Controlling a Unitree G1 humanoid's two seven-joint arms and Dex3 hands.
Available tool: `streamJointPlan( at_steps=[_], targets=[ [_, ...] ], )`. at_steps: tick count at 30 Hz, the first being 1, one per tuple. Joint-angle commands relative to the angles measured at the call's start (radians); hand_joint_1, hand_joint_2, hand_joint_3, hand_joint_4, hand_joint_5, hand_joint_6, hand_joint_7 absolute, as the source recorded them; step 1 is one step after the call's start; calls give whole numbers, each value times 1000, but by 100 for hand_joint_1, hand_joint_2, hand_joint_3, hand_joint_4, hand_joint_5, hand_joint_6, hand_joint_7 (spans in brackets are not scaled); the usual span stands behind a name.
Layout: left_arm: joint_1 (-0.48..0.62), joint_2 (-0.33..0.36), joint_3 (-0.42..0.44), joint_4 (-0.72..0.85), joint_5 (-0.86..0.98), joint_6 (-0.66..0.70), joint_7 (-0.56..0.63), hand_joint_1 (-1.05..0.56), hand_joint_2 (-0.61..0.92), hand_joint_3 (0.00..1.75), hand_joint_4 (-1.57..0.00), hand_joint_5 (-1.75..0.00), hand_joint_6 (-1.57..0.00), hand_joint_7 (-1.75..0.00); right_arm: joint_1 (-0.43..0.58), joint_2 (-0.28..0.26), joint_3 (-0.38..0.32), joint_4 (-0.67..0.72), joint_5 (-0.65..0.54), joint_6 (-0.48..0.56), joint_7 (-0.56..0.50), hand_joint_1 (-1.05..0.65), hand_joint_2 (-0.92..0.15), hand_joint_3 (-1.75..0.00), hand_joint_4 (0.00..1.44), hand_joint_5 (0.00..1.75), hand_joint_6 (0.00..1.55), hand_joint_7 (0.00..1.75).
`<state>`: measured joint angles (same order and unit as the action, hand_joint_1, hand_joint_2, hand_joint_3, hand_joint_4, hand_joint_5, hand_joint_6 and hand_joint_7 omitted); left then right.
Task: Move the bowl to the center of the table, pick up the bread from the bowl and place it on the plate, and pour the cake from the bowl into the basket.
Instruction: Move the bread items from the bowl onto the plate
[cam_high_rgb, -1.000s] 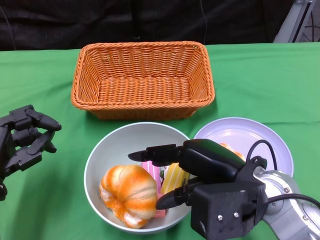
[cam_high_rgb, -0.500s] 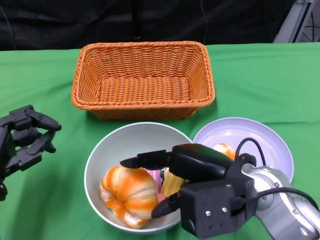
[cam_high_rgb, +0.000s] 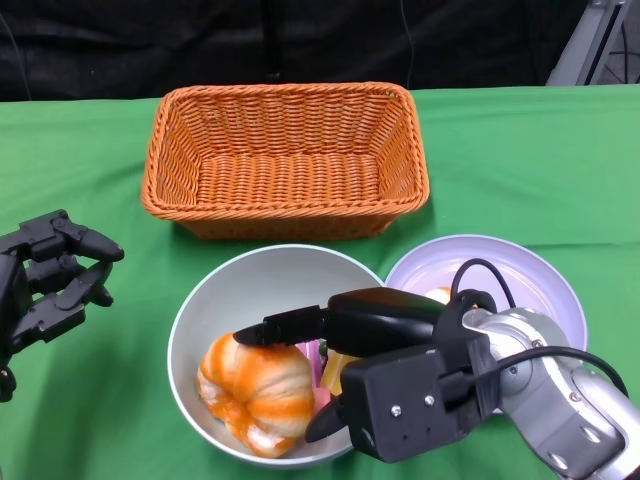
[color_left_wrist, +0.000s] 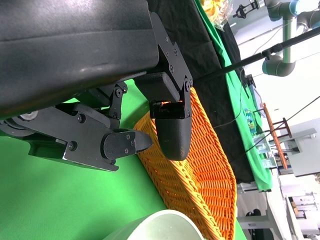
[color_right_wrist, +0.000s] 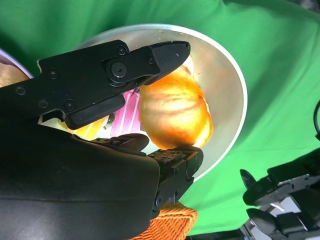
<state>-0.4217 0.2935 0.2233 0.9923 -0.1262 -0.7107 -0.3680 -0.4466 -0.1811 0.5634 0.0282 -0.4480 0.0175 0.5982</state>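
Observation:
The pale grey bowl stands at the front middle of the green table. In it lie an orange, pumpkin-shaped bread and a pink and yellow cake. My right hand reaches over the bowl from the right. Its fingers are spread to either side of the bread, one fingertip at the top and another at the near edge, and the bread still rests in the bowl. My left hand hovers left of the bowl, holding nothing. The white plate sits right of the bowl.
An orange wicker basket stands behind the bowl, with nothing in it that I can see. A small orange thing shows on the plate behind my right wrist. Green cloth lies bare to the far left and far right.
My right hand has moved left across the bowl, bringing its fingers around the bread. The left hand, bowl and basket have stayed put.

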Motion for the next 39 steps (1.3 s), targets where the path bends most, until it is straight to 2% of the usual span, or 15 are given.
streamJointPlan(
  at_steps=[1, 8, 11, 12, 13, 21, 23, 24, 25, 26, 27, 28, 32, 37, 39],
  targets=[
    [-15, 13, 5, 10, -2, -16, 4, -3, 91, 49, -75, -150, -78, -113, -13, 0, 6, 13, -5, 7, 3, -74, -92, -11, 29, 1, 28, 1],
    [-16, 12, 6, 10, -2, -7, 9, -4, 90, 49, -75, -149, -78, -113, -10, 20, 5, 71, 11, -42, -31, -71, -92, -11, 36, 4, 29, 1],
    [-17, 10, 6, 13, -1, -14, 11, -4, 90, 50, -76, -148, -79, -111, -4, 25, 5, 107, 9, -105, -76, -66, -92, -10, 52, 11, 33, 2],
    [-17, 10, 6, 13, -1, -16, 11, -3, 90, 50, -76, -148, -80, -111, -1, 28, 4, 121, 11, -130, -96, -61, -92, -7, 70, 17, 37, 3],
    [-17, 10, 6, 13, 0, -16, 12, -3, 90, 50, -76, -148, -80, -111, 3, 32, 2, 133, 14, -151, -112, -59, -92, -5, 77, 18, 40, 3],
    [-14, 10, 6, 10, -3, -16, 5, -4, 89, 51, -76, -150, -79, -112, 19, 63, -2, 210, 20, -221, -190, -47, -92, -3, 98, 11, 57, 4],
    [-14, 11, 6, 12, -4, -20, 0, -3, 89, 51, -75, -150, -79, -112, 19, 74, -5, 243, 30, -263, -217, -33, -92, -5, 110, 15, 69, 8],
    [-15, 11, 6, 13, -5, -21, -2, -3, 89, 51, -75, -150, -79, -112, 18, 77, -6, 259, 32, -282, -228, -26, -92, -6, 104, 46, 77, 5],
    [-15, 11, 6, 13, -4, -21, -1, -4, 89, 51, -75, -151, -79, -112, 13, 80, -7, 278, 35, -302, -237, -21, -92, -8, 88, 91, 85, 3],
    [-16, 11, 5, 14, -4, -22, -1, -4, 89, 51, -76, -151, -79, -112, 9, 83, -7, 298, 36, -324, -247, -18, -92, -10, 76, 119, 89, 3],
    [-16, 11, 5, 15, -4, -23, 0, -4, 89, 51, -76, -151, -80, -112, 5, 85, -7, 313, 37, -339, -253, -16, -92, -11, 69, 138, 94, 3],
    [-16, 10, 5, 15, -4, -22, 1, -4, 89, 52, -76, -151, -80, -112, 1, 88, -7, 329, 35, -353, -261, -15, -92, -11, 65, 144, 96, 3],
    [-16, 8, 7, 12, -12, -17, -8, -4, 89, 52, -76, -152, -80, -112, -15, 99, -7, 390, 30, -406, -291, -14, -92, -7, 64, 135, 106, 5],
    [-17, 6, 5, 13, -7, -23, -3, -4, 88, 54, -75, -152, -79, -113, -34, 103, -7, 458, 28, -469, -319, -17, -92, -5, 77, 101, 113, 4],
    [-17, 5, 7, 12, -12, -19, -6, -4, 88, 54, -75, -152, -79, -113, -37, 106, -9, 471, 23, -476, -333, -19, -92, -5, 79, 99, 113, 3]
  ],
)
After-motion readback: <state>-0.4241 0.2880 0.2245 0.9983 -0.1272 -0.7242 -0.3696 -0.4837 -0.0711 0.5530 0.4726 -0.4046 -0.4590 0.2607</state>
